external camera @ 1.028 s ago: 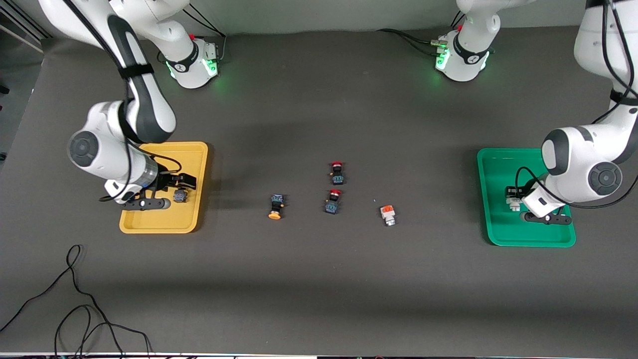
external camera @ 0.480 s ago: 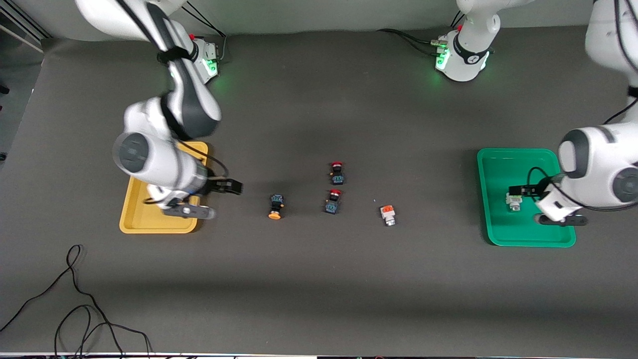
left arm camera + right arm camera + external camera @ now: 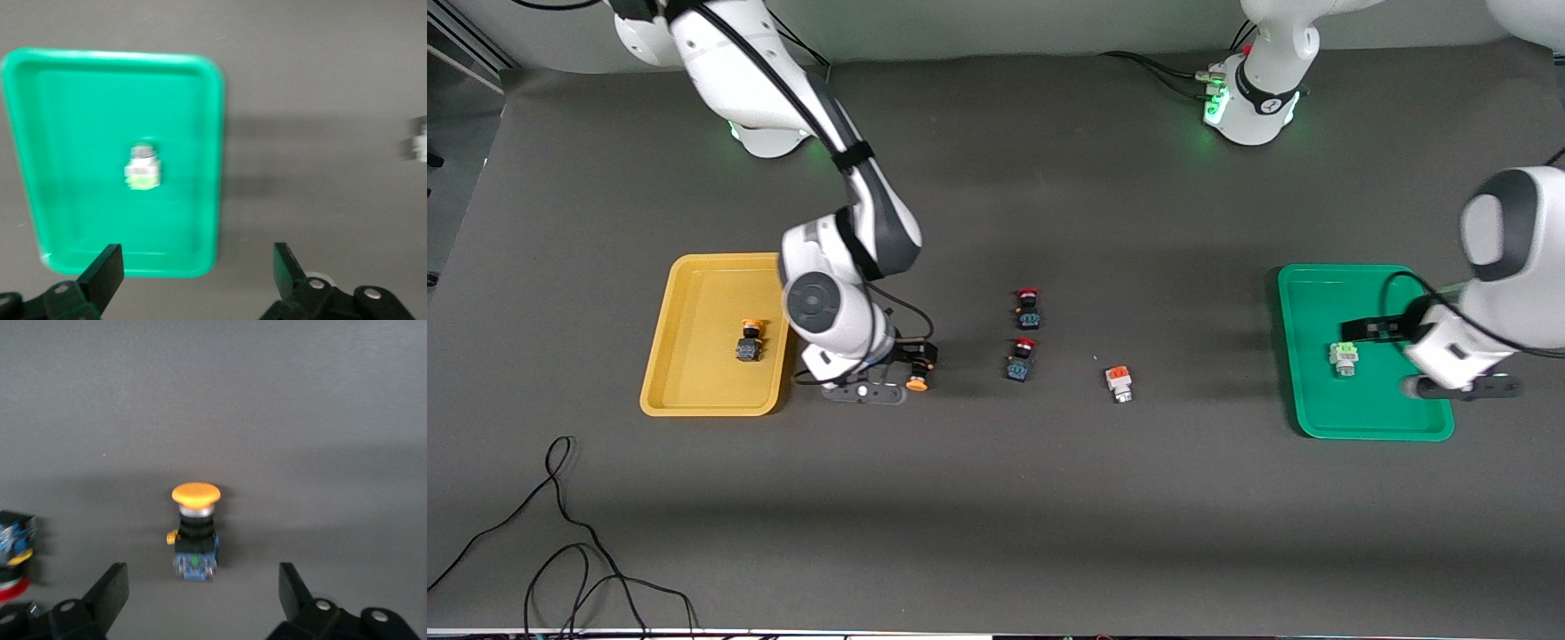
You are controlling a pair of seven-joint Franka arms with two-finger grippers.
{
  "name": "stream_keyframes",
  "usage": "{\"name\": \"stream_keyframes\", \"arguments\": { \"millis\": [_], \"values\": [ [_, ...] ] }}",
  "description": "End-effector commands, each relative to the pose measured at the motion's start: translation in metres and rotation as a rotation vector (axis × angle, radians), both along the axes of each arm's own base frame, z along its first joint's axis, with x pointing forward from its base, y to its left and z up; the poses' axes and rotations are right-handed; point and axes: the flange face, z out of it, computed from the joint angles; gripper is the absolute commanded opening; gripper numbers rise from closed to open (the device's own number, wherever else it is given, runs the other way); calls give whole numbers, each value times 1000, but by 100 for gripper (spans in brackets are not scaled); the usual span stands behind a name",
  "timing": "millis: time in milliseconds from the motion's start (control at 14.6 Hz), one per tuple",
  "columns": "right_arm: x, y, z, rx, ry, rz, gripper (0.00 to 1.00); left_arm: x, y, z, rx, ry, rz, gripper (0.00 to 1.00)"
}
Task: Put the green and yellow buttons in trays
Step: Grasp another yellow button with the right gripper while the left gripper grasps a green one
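The yellow tray (image 3: 694,396) holds one yellow-capped button (image 3: 749,342). My right gripper (image 3: 919,359) is open over a second yellow-capped button (image 3: 915,384) lying on the table; in the right wrist view this button (image 3: 195,530) lies just ahead of the spread gripper (image 3: 203,595). The green tray (image 3: 1316,293) holds the green-capped white button (image 3: 1344,357). My left gripper (image 3: 1371,329) is open and empty above that tray; in the left wrist view it (image 3: 197,270) hangs over the tray's rim (image 3: 215,167), with the green-capped button (image 3: 142,168) ahead. An orange-capped white button (image 3: 1119,382) lies mid-table.
Two red-capped dark buttons (image 3: 1028,307) (image 3: 1021,358) lie between the yellow-capped and orange-capped buttons. One of them shows at the edge of the right wrist view (image 3: 13,550). A black cable (image 3: 560,533) loops on the table near the front camera, toward the right arm's end.
My right gripper left a yellow-capped button in the yellow tray and swung over to the one on the table. My left gripper drew up and away from the green-capped button.
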Motion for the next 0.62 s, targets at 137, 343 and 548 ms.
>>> {"name": "stream_keyframes", "arguments": {
  "millis": [137, 343, 548],
  "values": [
    [-2, 21, -48, -5, -43, -11, 100, -7, -143, -33, 19, -25, 6, 100],
    [-4, 24, -65, -8, -63, -21, 93, -15, -206, -54, 13, -52, 73, 100],
    [-3, 23, -63, -1, -57, -37, 0, -24, -252, -90, 20, -53, 235, 100]
  ]
}}
